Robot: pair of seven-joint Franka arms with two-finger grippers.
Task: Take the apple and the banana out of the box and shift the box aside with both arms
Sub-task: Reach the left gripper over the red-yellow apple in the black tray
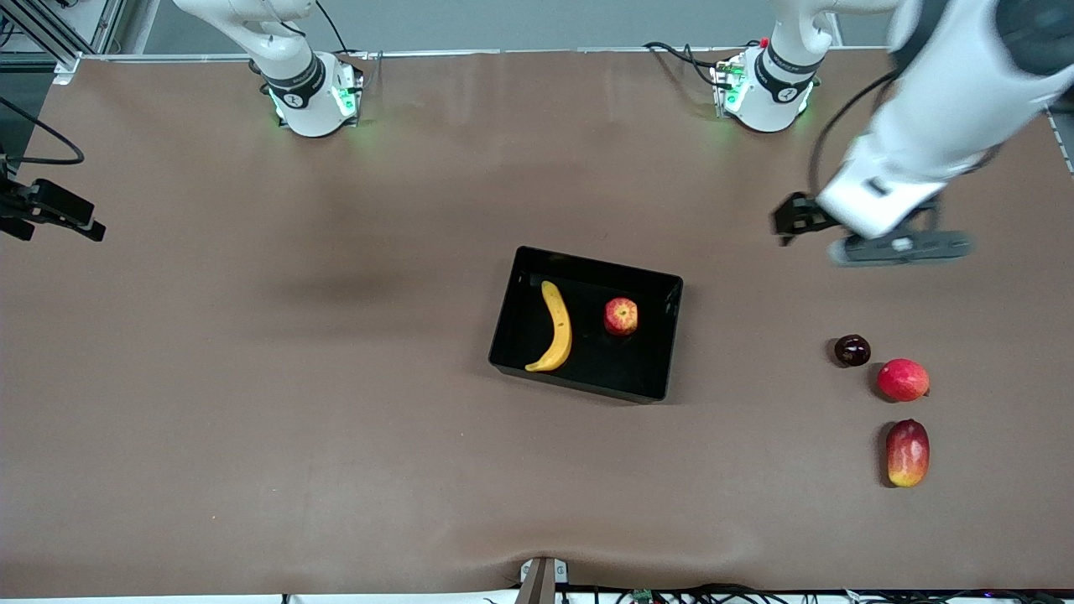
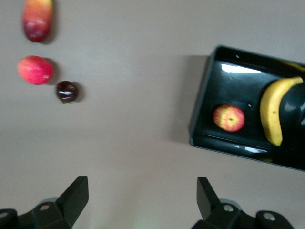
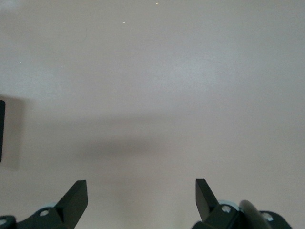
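Note:
The black tray (image 1: 648,352) sits mid-table. The yellow banana (image 1: 555,329) and the small red apple (image 1: 621,316) lie inside it, apart from each other. My left gripper (image 1: 899,247) is open and empty, up in the air over bare table toward the left arm's end. Its wrist view shows its open gripper (image 2: 141,188), the tray (image 2: 202,112), the apple (image 2: 228,118) and the banana (image 2: 272,112). My right gripper (image 3: 141,191) is open and empty over bare table. A corner of the tray (image 3: 1,129) shows at the edge of that view.
A dark maroon round fruit (image 1: 852,350), a round red fruit (image 1: 903,379) and an oblong red-yellow mango (image 1: 907,453) lie toward the left arm's end, nearer the front camera than the left gripper. They also show in the left wrist view: maroon fruit (image 2: 66,91), red fruit (image 2: 35,70), mango (image 2: 37,20).

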